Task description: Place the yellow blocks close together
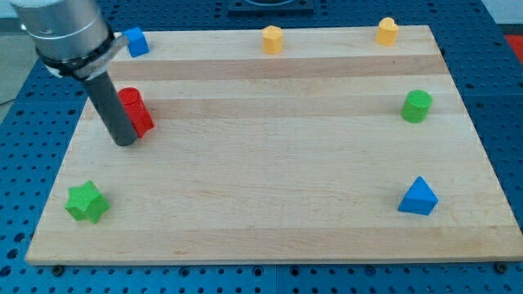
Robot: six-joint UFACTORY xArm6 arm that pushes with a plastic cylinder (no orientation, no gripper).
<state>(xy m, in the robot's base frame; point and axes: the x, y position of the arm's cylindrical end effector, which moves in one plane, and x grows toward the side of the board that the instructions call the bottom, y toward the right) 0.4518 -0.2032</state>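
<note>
Two yellow blocks lie along the view's top edge of the wooden board (270, 163): one (272, 38) near the top middle and another (386, 30) at the top right, well apart from each other. My tip (126, 141) is at the view's left, touching or just beside the red blocks (134, 111). It is far from both yellow blocks.
A blue block (136, 41) lies at the top left. A green cylinder (417, 105) is at the right. A blue triangular block (418, 197) is at the lower right. A green star-shaped block (86, 202) is at the lower left.
</note>
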